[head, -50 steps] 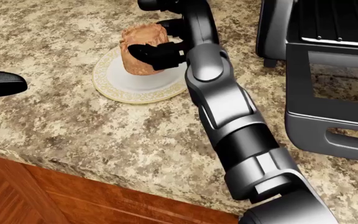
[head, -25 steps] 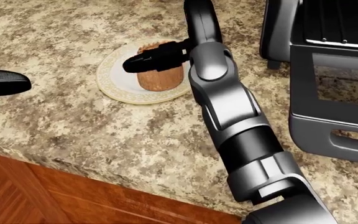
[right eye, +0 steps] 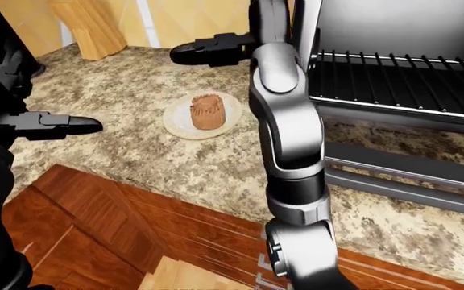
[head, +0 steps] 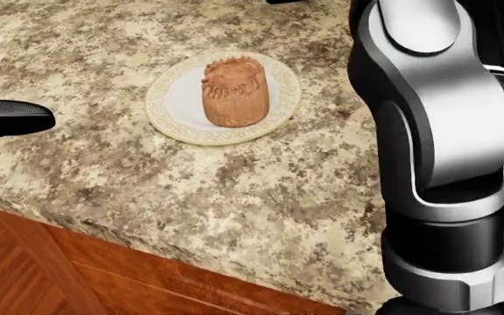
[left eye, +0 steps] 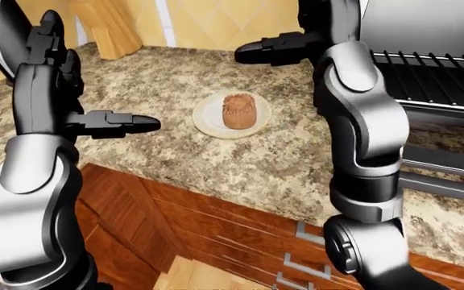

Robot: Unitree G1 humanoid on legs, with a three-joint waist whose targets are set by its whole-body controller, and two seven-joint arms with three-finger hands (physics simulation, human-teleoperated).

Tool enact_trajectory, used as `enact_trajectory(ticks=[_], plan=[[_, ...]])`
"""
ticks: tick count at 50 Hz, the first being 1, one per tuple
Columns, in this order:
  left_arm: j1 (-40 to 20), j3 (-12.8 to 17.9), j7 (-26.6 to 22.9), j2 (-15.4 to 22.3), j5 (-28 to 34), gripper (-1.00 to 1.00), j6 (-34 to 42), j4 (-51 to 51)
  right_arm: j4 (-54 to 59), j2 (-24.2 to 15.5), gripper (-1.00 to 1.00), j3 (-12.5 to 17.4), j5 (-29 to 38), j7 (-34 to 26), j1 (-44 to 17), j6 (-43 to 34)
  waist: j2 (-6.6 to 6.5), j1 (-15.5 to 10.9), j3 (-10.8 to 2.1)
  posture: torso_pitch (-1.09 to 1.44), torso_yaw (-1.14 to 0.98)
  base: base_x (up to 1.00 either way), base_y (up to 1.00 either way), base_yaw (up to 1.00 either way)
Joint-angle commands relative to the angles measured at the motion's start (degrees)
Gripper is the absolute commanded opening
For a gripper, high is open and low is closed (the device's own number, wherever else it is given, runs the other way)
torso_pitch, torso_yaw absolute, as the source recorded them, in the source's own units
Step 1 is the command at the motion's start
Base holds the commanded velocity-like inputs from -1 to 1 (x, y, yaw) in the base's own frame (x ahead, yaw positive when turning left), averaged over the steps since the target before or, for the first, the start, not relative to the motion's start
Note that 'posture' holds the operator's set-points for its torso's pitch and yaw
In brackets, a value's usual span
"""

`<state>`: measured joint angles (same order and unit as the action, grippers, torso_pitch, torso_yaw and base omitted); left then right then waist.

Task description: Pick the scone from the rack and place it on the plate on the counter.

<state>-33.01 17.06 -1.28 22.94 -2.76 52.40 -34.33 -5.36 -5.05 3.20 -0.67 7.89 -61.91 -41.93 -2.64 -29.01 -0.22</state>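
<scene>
The brown scone (head: pixel 234 91) stands upright on the white gold-rimmed plate (head: pixel 172 105) on the granite counter (head: pixel 234 190). My right hand (left eye: pixel 268 51) is open and empty, raised above and beyond the plate, clear of the scone. My left hand (left eye: pixel 119 123) is open with fingers straight, hovering over the counter to the left of the plate; its tip shows in the head view (head: pixel 16 115). The rack (right eye: pixel 401 75) sits inside the open toaster oven at the right.
The toaster oven's open door (right eye: pixel 409 175) juts over the counter at the right. A wooden knife block (right eye: pixel 87 27) stands at the top left. The counter edge (head: pixel 147 243) drops to wooden cabinets (left eye: pixel 216 229).
My right hand has let go of the scone and risen up and away from the plate. The scone now stands alone on the plate. The view has shifted slightly.
</scene>
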Motion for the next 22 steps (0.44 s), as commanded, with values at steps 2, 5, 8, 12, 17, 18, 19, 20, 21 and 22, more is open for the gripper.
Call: enact_trajectory(ticks=[2,5,8,12,17,18,19,20,21,22], plan=[[-1.5,0.7,0.0,0.9,0.2,1.00,-1.3,-1.4,-4.5,-1.7,1.00,0.6,-1.3,0.4,-1.4,-1.5,-0.07,-0.1,-1.30,0.00,0.41,0.00,0.00,0.00],[-1.8,0.6,0.1,0.9,0.3,1.00,-1.3,-1.3,-7.1,-3.0,1.00,1.2,-2.1,0.6,-1.0,-3.0,0.02,-0.1,-1.17,0.00,0.41,0.00,0.00,0.00],[-1.9,0.6,0.0,1.0,0.3,1.00,-1.3,-1.2,-9.5,-4.3,1.00,2.2,-3.2,1.0,-0.3,-4.3,0.09,-0.1,-1.05,0.00,0.41,0.00,0.00,0.00],[-2.3,0.3,0.1,1.0,0.5,1.00,-1.5,-0.7,-12.5,-6.2,1.00,3.3,-4.5,1.8,1.0,-5.8,0.22,-0.2,-0.98,0.00,0.41,0.00,0.00,0.00],[-2.9,0.0,0.0,1.1,0.8,1.00,-1.3,-0.5,-16.0,-8.1,1.00,4.8,-6.5,3.3,3.0,-7.6,0.44,-0.3,-0.96,0.00,0.41,0.00,0.00,0.00],[-3.0,0.0,0.0,1.1,0.8,1.00,-1.2,-0.4,-16.7,-8.5,1.00,5.2,-6.9,3.7,3.5,-8.0,0.48,-0.4,-0.94,0.00,0.41,0.00,0.00,0.00],[-3.2,-0.2,0.0,1.1,0.9,1.00,-1.2,-0.3,-17.7,-8.9,1.00,5.4,-7.5,3.9,4.1,-8.4,0.53,-0.4,-0.94,0.00,0.41,0.00,0.00,0.00],[-3.3,-0.3,-0.1,1.1,1.0,1.00,-1.3,-0.2,-18.6,-9.2,1.00,5.7,-7.8,4.2,4.8,-8.8,0.58,-0.4,-0.93,0.00,0.41,0.00,0.00,0.00],[-3.5,-0.4,-0.1,1.1,1.1,1.00,-1.3,0.1,-19.2,-9.5,1.00,6.0,-8.4,4.5,5.2,-9.3,0.64,-0.4,-0.91,0.00,0.41,0.00,0.00,0.00],[-3.7,-0.6,-0.2,1.0,1.2,1.00,-1.4,0.3,-19.8,-9.9,1.00,6.2,-8.7,4.9,5.6,-9.5,0.68,-0.5,-0.90,0.00,0.41,0.00,0.00,0.00]])
